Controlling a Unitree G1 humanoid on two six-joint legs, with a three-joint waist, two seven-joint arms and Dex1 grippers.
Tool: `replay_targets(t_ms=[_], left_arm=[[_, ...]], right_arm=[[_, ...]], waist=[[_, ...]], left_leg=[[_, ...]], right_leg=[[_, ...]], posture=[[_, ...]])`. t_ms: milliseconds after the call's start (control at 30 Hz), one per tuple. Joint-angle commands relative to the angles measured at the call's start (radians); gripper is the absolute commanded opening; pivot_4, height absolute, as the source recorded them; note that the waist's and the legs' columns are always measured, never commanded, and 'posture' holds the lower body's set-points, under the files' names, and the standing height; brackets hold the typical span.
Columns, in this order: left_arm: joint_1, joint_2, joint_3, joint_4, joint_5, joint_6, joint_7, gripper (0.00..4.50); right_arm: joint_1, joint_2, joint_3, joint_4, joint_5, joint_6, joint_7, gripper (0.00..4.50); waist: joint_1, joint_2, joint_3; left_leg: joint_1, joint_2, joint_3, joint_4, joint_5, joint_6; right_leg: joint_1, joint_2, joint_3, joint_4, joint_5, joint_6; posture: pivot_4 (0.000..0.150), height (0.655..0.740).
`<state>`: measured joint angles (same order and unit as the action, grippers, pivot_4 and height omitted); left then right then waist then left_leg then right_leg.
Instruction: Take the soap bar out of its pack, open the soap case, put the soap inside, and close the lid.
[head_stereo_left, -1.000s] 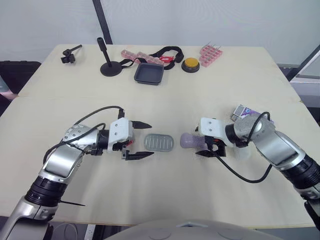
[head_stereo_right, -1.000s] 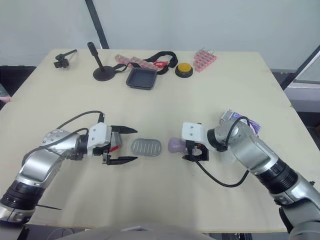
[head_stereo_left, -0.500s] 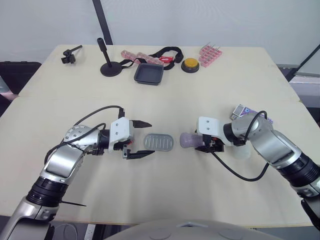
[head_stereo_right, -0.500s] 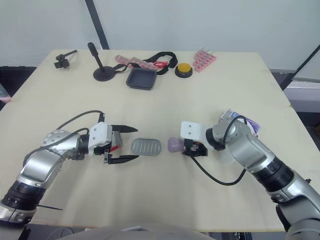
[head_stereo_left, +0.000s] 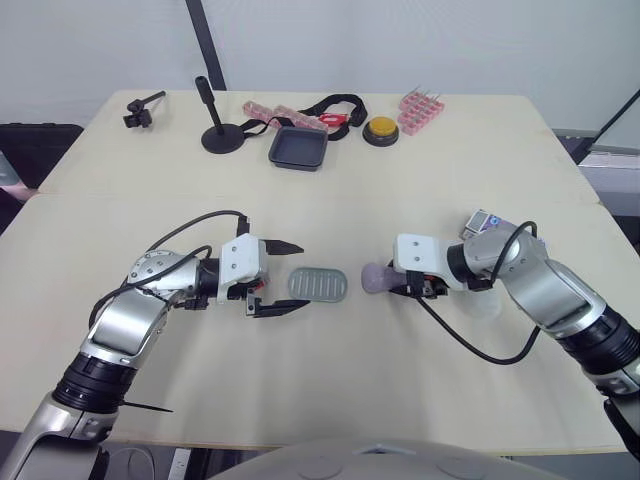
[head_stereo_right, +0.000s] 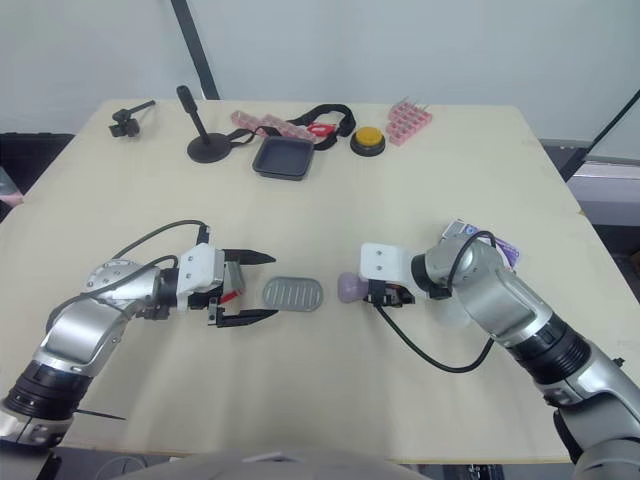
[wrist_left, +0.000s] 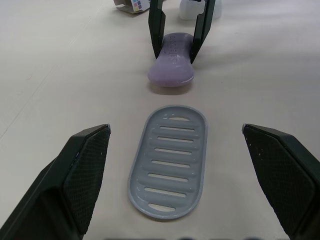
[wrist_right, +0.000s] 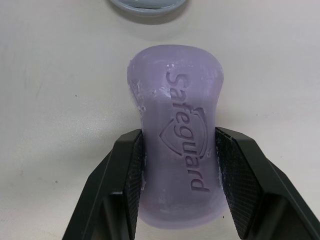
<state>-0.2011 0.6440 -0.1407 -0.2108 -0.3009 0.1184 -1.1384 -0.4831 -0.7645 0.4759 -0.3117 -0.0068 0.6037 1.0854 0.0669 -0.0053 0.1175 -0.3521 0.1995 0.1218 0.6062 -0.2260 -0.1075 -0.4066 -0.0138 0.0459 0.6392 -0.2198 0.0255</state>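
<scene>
Table, pale wood.

- Soap: purple bar, out of its pack, embossed face up. Lies low over the table, near the middle; its free end points at the tray, just beside it but apart.
- Right gripper: closed on the soap, one finger pressed to each long side.
- Tray: grey slotted oval, flat on the table.
- Left gripper: spread wide, holding nothing; the tray's near end sits between the fingertips, untouched.
- Pack: beyond the right arm, well apart from the soap.
- Far edge: black dish, yellow button.
</scene>
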Motion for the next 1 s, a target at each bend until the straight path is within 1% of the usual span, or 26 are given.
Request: replay_targets(t_ms=[33,133,333,600,767,900,1000], left_arm=[[-0.012,0.009,0.006,-0.007,0.005,-0.022,-0.001,4.5],[-0.011,0.013,0.01,0.003,0.011,-0.029,0.001,4.5],[-0.006,0.033,0.038,0.033,0.017,-0.05,0.0,4.5],[-0.012,0.062,0.062,0.057,0.002,-0.061,-0.008,4.5],[-0.01,0.08,0.099,0.058,-0.032,-0.041,-0.019,4.5],[0.004,0.085,0.14,0.065,-0.073,-0.041,-0.034,4.5],[0.02,0.115,0.152,0.069,-0.077,-0.035,-0.057,4.5]], right_arm=[[0.004,-0.016,0.005,0.003,-0.02,-0.007,0.008,2.14],[0.004,-0.018,-0.001,-0.013,-0.014,-0.011,0.019,2.14],[-0.036,0.014,-0.036,-0.044,0.049,0.072,0.039,2.14],[-0.138,0.086,-0.077,-0.119,0.179,0.21,0.057,2.14],[-0.192,0.136,-0.032,-0.117,0.193,0.23,0.036,2.14],[-0.24,0.183,0.023,-0.062,0.165,0.204,0.015,2.14],[-0.273,0.22,0.059,-0.02,0.156,0.182,0.014,2.14]], waist=[[0.0,0.0,0.0],[0.0,0.0,0.0],[-0.001,0.0,0.0],[-0.001,0.003,0.002],[0.002,0.003,0.002],[0.0,0.003,0.002],[-0.001,0.003,0.002]], left_leg=[[0.0,0.0,0.0,0.0,0.0,0.0],[0.0,0.0,0.0,0.0,0.0,0.0],[0.0,0.0,0.0,0.0,0.0,0.0],[0.0,0.0,0.0,-0.001,0.0,0.0],[0.002,0.0,0.0,-0.001,0.0,0.0],[0.003,0.0,0.0,-0.001,0.0,0.0],[0.004,0.0,0.0,-0.001,0.0,-0.001]], right_leg=[[0.0,0.0,0.0,0.0,0.0,0.0],[0.0,0.0,0.0,0.0,0.0,0.0],[0.0,0.0,0.0,0.0,0.0,0.0],[0.0,0.001,0.0,0.0,0.0,0.0],[0.0,0.0,0.0,0.0,0.0,0.0],[0.0,0.001,0.0,0.0,0.0,0.0],[-0.001,0.001,0.0,0.0,0.0,0.0]], posture=[[0.15,0.74],[0.15,0.74],[0.15,0.74],[0.15,0.74],[0.15,0.74],[0.15,0.74],[0.15,0.74]])
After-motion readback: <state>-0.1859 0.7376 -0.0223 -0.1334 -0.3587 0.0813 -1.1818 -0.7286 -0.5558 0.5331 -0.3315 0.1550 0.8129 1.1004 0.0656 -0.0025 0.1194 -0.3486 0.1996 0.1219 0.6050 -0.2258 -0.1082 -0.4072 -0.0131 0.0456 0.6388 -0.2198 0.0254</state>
